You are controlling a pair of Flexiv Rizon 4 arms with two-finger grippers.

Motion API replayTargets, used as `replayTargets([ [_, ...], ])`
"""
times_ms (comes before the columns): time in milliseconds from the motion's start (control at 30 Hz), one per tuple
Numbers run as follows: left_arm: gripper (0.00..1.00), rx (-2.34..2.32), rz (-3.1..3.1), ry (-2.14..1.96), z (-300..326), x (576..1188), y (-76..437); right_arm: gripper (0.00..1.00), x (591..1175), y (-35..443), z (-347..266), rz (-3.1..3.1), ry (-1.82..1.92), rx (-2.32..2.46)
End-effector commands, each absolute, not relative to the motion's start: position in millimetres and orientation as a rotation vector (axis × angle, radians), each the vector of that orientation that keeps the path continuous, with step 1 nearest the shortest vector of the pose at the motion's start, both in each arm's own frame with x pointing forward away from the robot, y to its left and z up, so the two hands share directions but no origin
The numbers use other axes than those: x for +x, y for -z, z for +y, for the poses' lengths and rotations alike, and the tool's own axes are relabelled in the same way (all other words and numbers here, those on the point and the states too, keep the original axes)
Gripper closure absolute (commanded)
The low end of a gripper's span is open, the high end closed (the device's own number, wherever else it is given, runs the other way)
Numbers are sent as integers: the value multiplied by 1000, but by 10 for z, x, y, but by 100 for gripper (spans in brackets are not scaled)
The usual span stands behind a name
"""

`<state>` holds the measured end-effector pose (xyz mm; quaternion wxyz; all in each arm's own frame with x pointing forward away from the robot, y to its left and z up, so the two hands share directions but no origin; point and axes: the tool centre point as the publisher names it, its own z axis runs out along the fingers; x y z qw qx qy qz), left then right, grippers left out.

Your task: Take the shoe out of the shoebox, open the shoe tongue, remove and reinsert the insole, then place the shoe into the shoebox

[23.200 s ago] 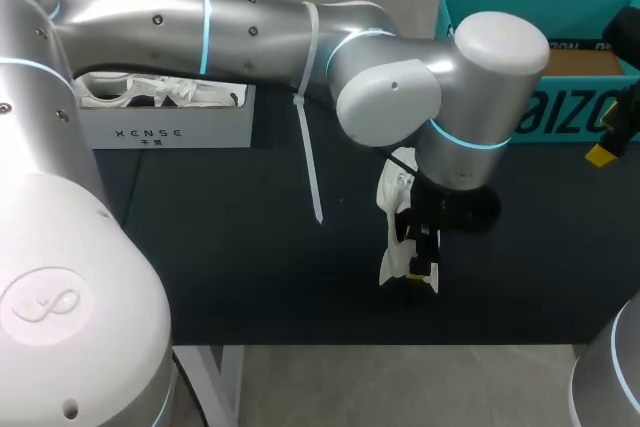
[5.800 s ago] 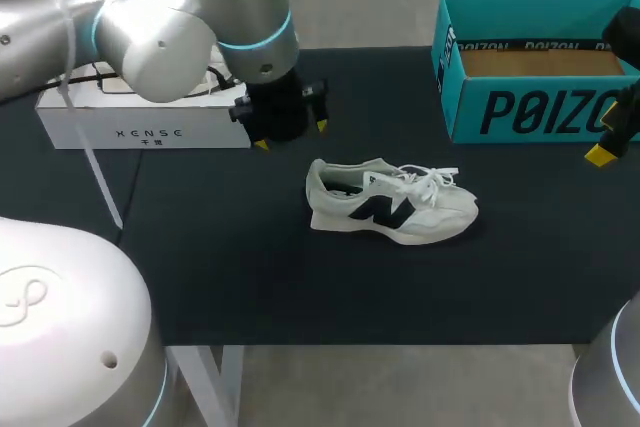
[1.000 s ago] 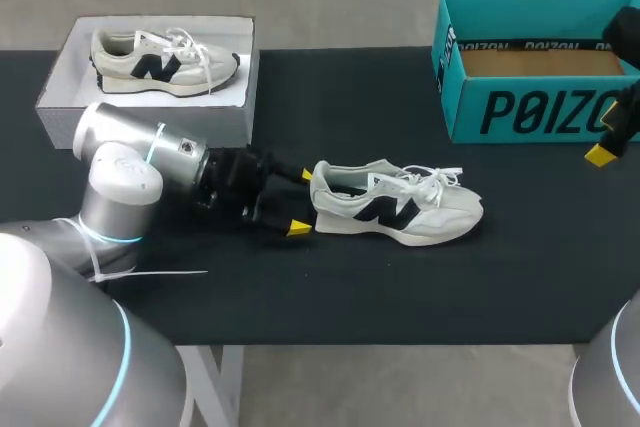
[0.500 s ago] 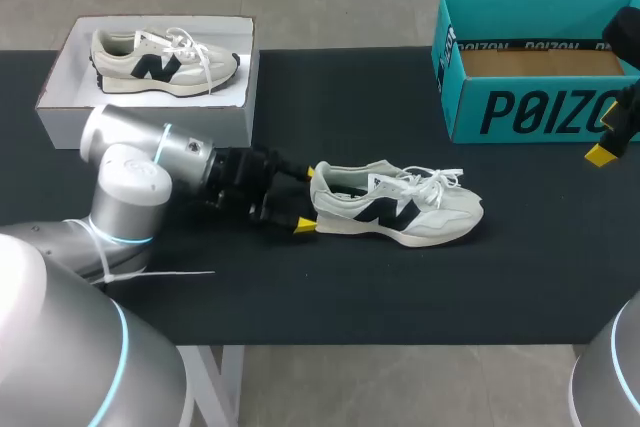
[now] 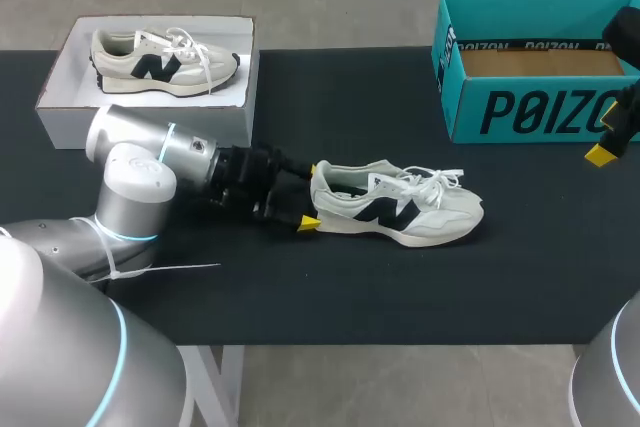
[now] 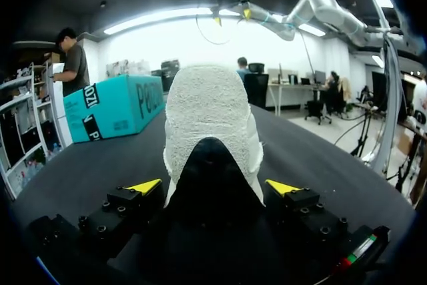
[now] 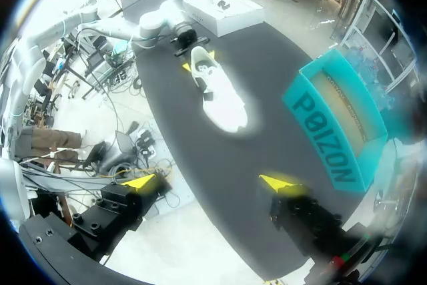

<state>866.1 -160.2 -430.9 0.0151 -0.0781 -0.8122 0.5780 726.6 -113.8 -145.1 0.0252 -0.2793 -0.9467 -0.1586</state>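
A white sneaker (image 5: 395, 207) with a dark side logo lies on its sole mid-table, toe pointing right. My left gripper (image 5: 309, 197) lies low at its heel, open, with one yellow tip on either side of the heel. In the left wrist view the heel (image 6: 212, 118) fills the space between the fingers of the left gripper (image 6: 213, 187), with a small gap at each tip. The teal shoebox (image 5: 540, 112) stands open at the back right. My right gripper (image 7: 208, 182) hangs open and empty high above the table's right end; the sneaker (image 7: 217, 91) is far below it.
A white box (image 5: 150, 127) at the back left holds a second sneaker (image 5: 160, 59). Both yellow fingertips (image 5: 600, 154) of the right gripper show at the right edge, in front of the teal box. Bare black tabletop (image 5: 400, 287) lies in front of the shoe.
My left gripper has set the shoe down on the table and come round to straddle its heel. The right arm has not moved.
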Motion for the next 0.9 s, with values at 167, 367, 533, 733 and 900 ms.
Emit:
replayTargets([
  [167, 100, -355, -2497, -1829, -1606, 8677, 4385, 0, 7287, 1453, -1138, -2924, 486, -862],
  [367, 100, -355, -2497, -1829, -1606, 8677, 4385, 0, 7287, 1453, -1138, -2924, 486, -862],
  [533, 100, -355, -2497, -1829, -1606, 8677, 4385, 0, 7287, 1453, -1138, -2924, 486, -862],
  [733, 100, -355, -2497, -1829, -1606, 8677, 4385, 0, 7287, 1453, -1138, -2924, 486, -862],
  [900, 100, -355, -2497, -1829, -1606, 8677, 4385, 0, 7287, 1453, -1138, -2924, 486, -862],
])
